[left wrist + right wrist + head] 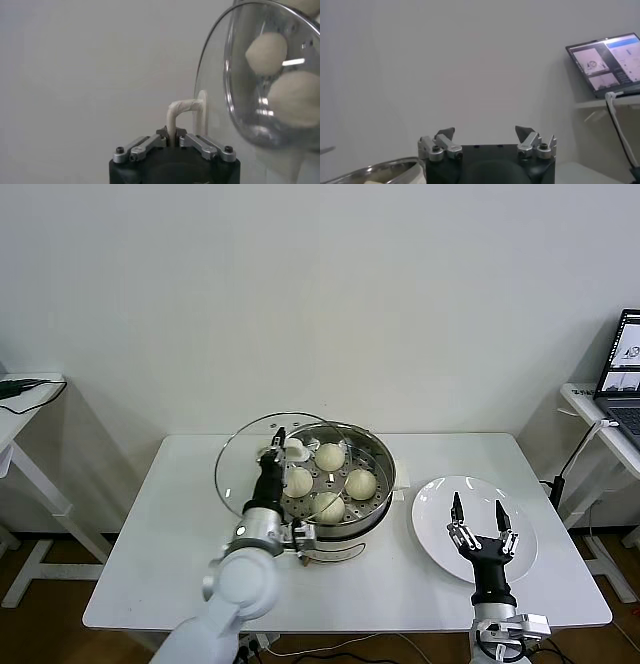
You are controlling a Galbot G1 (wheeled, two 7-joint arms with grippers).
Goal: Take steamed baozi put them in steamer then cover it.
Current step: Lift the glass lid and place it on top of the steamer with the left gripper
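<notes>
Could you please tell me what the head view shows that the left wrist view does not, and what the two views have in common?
Only the head view shows the wide shiny steel steamer holding all four cream-white baozi, the flat white plate, the white table and the open right gripper over that plate.

Only the left wrist view shows the fingers pinching the lid's white loop handle up close.

Both show the left gripper holding the round glass lid tilted at the steamer.
</notes>
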